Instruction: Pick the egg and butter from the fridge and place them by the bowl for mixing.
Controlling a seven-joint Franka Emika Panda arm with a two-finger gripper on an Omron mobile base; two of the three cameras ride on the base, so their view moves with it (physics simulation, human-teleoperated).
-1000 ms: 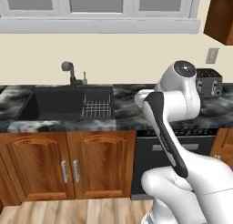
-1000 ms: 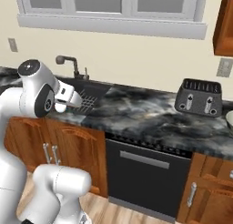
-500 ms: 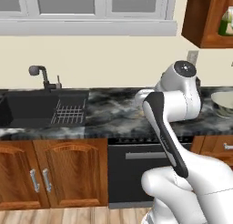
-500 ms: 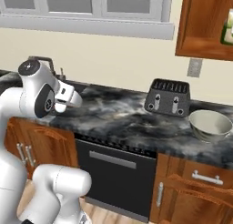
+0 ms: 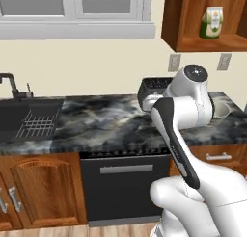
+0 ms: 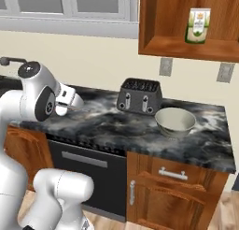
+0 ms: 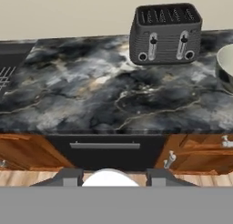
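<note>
The gripper is pinching the egg between its fingertips; the base is driving rightward along the counter, shifting both base views. The toaster and the bowl are coming closer, so placement is nearing.

The counter is black marble with grey and white veins. The toaster is dark grey. At its 4 o'clock, the bowl is pale beige-grey. The cabinets are reddish-brown wood, and the carton is green and cream.
</note>
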